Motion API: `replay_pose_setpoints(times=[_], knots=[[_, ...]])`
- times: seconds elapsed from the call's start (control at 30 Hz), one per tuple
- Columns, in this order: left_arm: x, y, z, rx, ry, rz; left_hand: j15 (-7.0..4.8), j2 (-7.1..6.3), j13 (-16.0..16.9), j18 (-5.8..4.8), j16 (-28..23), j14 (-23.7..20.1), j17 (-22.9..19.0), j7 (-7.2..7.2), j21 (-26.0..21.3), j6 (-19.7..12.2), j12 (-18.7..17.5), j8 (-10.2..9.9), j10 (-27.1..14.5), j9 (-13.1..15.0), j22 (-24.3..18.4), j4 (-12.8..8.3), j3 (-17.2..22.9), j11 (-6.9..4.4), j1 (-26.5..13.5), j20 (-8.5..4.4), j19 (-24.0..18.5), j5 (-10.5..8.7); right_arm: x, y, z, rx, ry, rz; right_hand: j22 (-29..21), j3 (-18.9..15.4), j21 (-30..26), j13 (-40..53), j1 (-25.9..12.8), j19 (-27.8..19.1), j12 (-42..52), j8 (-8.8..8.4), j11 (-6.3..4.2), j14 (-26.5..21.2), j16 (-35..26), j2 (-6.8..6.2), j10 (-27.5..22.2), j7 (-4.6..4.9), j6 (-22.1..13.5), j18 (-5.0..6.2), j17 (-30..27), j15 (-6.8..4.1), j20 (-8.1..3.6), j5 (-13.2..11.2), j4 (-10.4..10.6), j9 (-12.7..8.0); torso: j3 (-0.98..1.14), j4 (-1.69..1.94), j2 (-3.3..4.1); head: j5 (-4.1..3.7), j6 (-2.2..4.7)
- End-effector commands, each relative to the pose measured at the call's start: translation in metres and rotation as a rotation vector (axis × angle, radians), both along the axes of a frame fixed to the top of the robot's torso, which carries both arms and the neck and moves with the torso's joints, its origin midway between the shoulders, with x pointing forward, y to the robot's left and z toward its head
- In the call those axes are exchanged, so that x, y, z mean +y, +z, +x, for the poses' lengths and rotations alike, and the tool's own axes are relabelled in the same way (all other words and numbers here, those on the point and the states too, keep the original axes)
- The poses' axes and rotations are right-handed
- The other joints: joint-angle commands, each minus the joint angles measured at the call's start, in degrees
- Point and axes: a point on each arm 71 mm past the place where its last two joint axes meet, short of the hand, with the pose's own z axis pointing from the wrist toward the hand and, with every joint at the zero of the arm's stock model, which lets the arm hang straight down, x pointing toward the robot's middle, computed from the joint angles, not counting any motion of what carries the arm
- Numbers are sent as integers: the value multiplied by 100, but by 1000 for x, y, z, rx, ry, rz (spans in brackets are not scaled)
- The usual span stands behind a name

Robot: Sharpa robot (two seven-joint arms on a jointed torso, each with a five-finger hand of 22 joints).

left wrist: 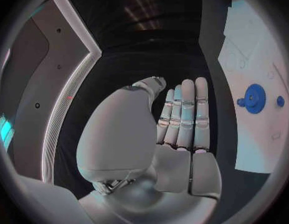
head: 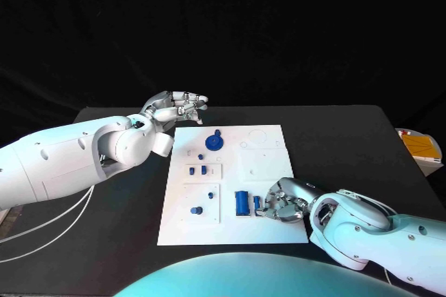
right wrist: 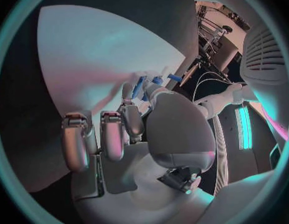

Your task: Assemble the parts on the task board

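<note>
The white task board lies mid-table. A blue gear sits near its far left corner. Several small blue parts stand in its left column. A blue cylinder lies near the front, with a small blue peg beside it. My right hand hovers over the board's front right. Its thumb and a finger pinch the peg, and the other fingers are curled. My left hand hovers beyond the board's far left corner, fingers straight and holding nothing. The gear is off to its side.
A yellow-and-white object sits just past the table's right edge. White cables hang under my left arm. The black table has bare room right of the board and behind it.
</note>
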Motion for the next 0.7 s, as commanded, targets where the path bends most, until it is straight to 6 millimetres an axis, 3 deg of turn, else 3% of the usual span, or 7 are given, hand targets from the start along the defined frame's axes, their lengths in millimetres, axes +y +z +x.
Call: replay_pose_setpoints(times=[0.03,0.43,0.63,0.7], knots=[[-2,1,0,-3,-14,-13,-8,24,-4,19,5,-40,-9,0,-23,-26,15,28,-36,-5,7,-21,0,-1,23,10,11,18,0,-1,1,-9,5,-16,1484,-46,40,308,85,572,23,-21,-6,425,29,21,26,-1,2,-65,580,-19,-25,35,9,-8,-2,-6,-5,4,0],[-1,1,0,-4,-13,-12,-8,24,-4,19,5,-40,-9,0,-23,-26,15,28,-36,-5,7,-21,0,-1,23,10,11,18,-3,7,-1,-46,-7,72,1477,-118,15,297,84,563,1,-31,-2,423,25,17,19,7,-3,-60,570,-18,-26,114,39,-19,0,-10,-12,0,15],[0,1,1,-7,-6,-11,-6,27,-9,19,9,-43,-12,0,-26,-27,27,37,-41,-5,13,-16,-2,-1,14,11,9,18,-12,29,14,-118,-50,319,1386,-243,-304,156,257,442,-256,-204,85,383,-44,48,-120,113,-259,7,400,50,22,208,21,-95,-24,-18,-42,-27,111],[0,0,2,-9,-1,-10,-5,25,-10,18,9,-44,-13,1,-28,-29,28,37,-44,-6,13,-10,-6,1,5,12,9,16,-16,34,23,-125,-76,388,1260,-267,-747,-86,416,271,-672,-270,132,307,-174,72,-326,164,-359,97,93,91,57,275,-9,-121,-33,-15,-63,-71,162]])
